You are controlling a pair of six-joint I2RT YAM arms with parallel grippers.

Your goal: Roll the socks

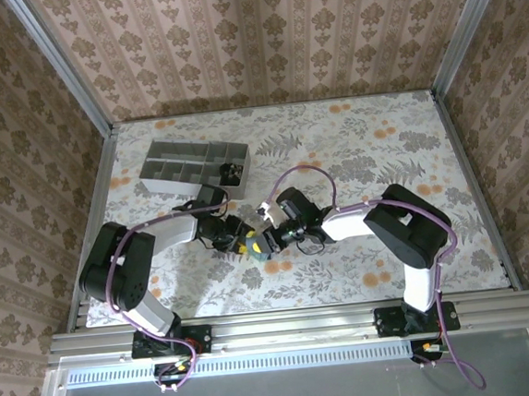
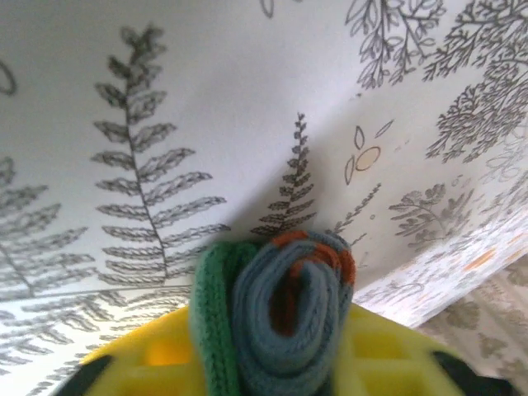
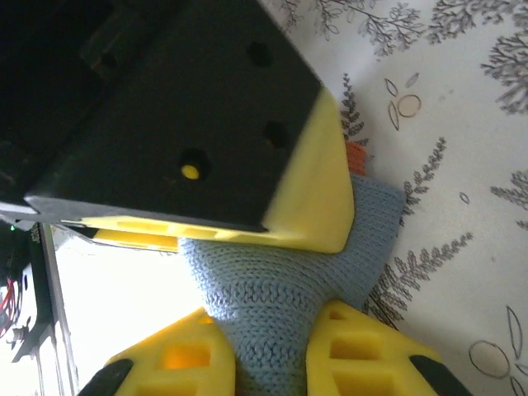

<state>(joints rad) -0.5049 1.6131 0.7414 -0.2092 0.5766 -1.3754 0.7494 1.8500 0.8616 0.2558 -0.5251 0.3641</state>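
Left wrist: left claw (image 2: 272, 367) clamped on rolled teal-grey sock (image 2: 285, 301). Right wrist: right claw (image 3: 268, 351) pinching same sock.

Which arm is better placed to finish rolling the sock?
Left, probably: the left gripper grips the sock by its rolled end, coil facing its camera, while the right gripper only pinches the flat, unrolled stretch.

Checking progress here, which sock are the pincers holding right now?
The teal-grey sock, orange cuff and green toe, rolled between the left pincer and right pincer; the dark sock lies in the tray's end compartment.
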